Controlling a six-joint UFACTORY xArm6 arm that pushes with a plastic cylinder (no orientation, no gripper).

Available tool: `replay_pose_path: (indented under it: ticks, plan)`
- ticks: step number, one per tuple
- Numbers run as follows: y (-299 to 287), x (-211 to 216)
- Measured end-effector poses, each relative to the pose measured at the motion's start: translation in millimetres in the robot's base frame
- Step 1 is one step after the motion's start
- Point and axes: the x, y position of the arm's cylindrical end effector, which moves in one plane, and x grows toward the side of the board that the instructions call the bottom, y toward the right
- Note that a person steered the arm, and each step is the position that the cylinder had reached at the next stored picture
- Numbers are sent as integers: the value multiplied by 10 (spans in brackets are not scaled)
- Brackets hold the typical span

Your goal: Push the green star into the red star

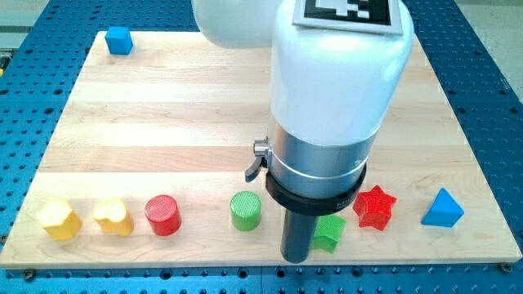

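**Green star half hidden beside the rod, red star close by**

Green star [330, 233]: near the view's bottom edge, right of centre. Its left part is covered by the dark rod, so only the right-hand points show. Whether rod and star touch cannot be made out.

Items on the wooden board [163, 122], from the view's left to its right:

- Blue cube [119, 40]: alone at the top left corner, well apart from everything else.
- Yellow block [59, 220]: bottom left, angular; exact shape unclear.
- Yellow heart [113, 216]: just beside the first yellow block, notched on top.
- Red cylinder [163, 215]: upright, near the heart.
- Green cylinder [245, 211]: upright, left of the rod, apart from it.
- My tip [296, 258]: lower end of the dark rod, near the board's bottom edge, at the green star's left side. It carries nothing; there are no jaws to be wide or narrow.
- Red star [375, 207]: just up and right of the green star; the two look very close, contact uncertain.
- Blue triangular block [443, 208]: farthest right, apart from the red star.

The arm's white and silver housing [339, 90] fills the upper middle and hides the board behind it; a black-and-white marker [351, 10] on top is cut off by the view's top edge.
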Motion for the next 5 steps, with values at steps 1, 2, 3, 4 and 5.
replay_pose_path:
  ticks: [1,2,3,4,5]
  plan:
    - [37,7]
    - [119,10]
    - [241,1]
    - [659,1]
    - [680,-16]
